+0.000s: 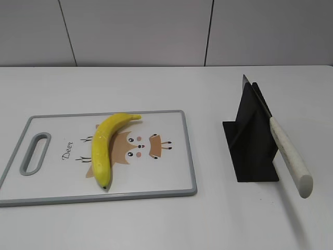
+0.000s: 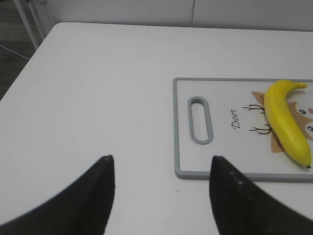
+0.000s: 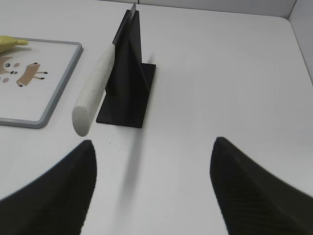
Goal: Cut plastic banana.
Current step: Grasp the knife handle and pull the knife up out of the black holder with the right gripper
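Smooth plastics and matt black parts on a white table

The banana (image 1: 104, 148) looks like glossy yellow plastic, with soft highlights on its skin; it lies ahead and to the right of the left gripper (image 2: 160, 188). The board (image 1: 171, 156) under it seems smooth white plastic with a printed picture and a grey, rubber-like rim. The table (image 1: 156, 224) is a plain white, matt surface. Ahead and to the left of the right gripper (image 3: 152, 183), the stand (image 3: 128, 78) looks like matt black sheet, metal or plastic, I cannot tell which. The knife (image 3: 93, 93) handle is off-white and speckled, with a grainy look. Both grippers' fingers (image 3: 254, 196) are black and matt; the right ones show a fine texture.
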You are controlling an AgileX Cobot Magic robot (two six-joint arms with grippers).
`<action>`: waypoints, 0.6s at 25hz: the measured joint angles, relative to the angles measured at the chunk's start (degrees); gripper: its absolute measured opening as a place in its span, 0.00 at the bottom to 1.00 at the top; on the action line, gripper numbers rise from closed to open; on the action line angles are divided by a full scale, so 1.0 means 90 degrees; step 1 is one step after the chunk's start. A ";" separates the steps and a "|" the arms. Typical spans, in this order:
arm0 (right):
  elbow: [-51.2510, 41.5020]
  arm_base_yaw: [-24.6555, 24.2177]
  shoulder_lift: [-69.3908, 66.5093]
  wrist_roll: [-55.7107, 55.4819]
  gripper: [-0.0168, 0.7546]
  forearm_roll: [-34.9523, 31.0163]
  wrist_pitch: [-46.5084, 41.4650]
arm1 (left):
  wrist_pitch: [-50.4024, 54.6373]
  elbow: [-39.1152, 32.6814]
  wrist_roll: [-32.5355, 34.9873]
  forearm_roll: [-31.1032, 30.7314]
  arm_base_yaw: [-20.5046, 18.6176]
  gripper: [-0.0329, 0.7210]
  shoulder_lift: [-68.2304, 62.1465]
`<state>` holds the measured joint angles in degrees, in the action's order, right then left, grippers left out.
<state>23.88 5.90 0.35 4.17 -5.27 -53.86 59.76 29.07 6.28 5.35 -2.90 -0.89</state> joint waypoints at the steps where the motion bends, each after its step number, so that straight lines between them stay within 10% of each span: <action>1: 0.0000 0.0000 0.0000 0.0000 0.76 0.0000 0.0000 | 0.0000 0.0000 0.0000 0.0000 0.0000 0.82 0.0000; 15: 0.0000 0.0000 0.0000 0.0000 0.76 0.0000 0.0000 | 0.0000 0.0000 0.0000 0.0000 0.0000 0.82 0.0000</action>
<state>23.88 5.90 0.35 4.17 -5.27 -53.86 59.76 29.07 6.28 5.35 -2.90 -0.89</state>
